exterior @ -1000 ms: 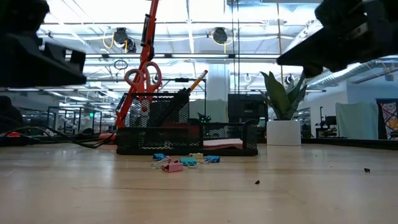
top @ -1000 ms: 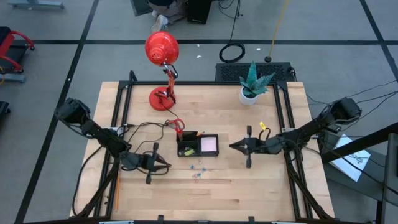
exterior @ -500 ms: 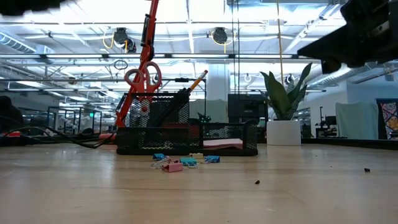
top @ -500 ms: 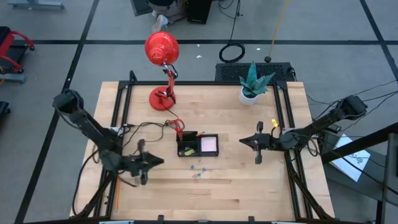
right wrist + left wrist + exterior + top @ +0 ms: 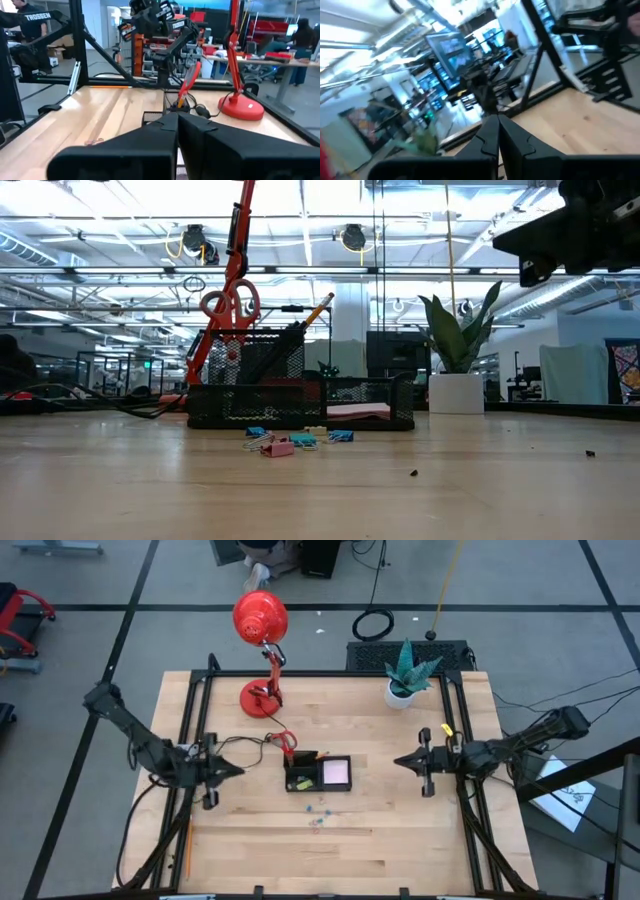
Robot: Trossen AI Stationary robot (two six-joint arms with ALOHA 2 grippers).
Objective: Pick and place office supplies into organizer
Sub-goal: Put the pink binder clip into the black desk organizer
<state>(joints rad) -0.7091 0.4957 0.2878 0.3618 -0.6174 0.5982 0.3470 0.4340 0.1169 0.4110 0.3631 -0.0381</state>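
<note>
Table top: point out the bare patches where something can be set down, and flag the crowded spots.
Free: the wide front strip of the table, nearer than the binder clips, and the stretch between the organizer and the plant pot. Crowded: around the organizer, with clips just in front, and cables trailing from the red lamp base.

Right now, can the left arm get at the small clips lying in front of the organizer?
Probably yes. The clips lie on bare table in front of the organizer, and nothing stands between them and the left gripper, whose fingers are shut.
</note>
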